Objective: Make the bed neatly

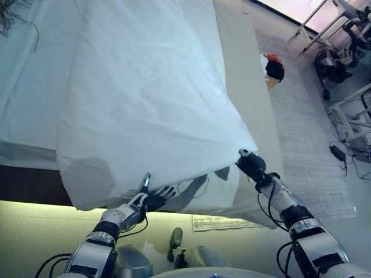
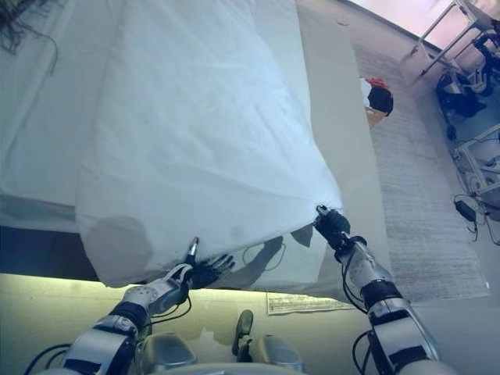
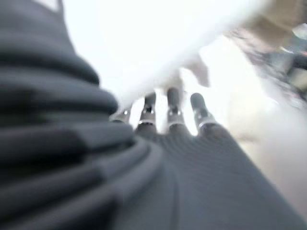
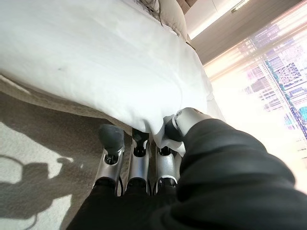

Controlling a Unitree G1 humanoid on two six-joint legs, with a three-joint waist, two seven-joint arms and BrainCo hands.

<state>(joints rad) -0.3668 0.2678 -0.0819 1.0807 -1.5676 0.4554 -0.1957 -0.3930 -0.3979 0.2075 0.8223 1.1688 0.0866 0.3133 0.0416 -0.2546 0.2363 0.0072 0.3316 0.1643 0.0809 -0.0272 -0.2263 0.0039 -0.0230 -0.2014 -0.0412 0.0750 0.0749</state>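
Right hand (image 1: 250,164) pinches sheet (image 1: 151,98) corner; left hand (image 1: 152,198) open-fingered under hem, gripping nothing. One-sided pull risks skewing sheet.

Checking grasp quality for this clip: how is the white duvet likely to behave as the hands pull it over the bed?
Probably floppy: the white duvet sags and creases between the left hand and the right hand. It looks light, since a corner pinch by the right hand holds it up. That small pinch could slip under a hard tug.
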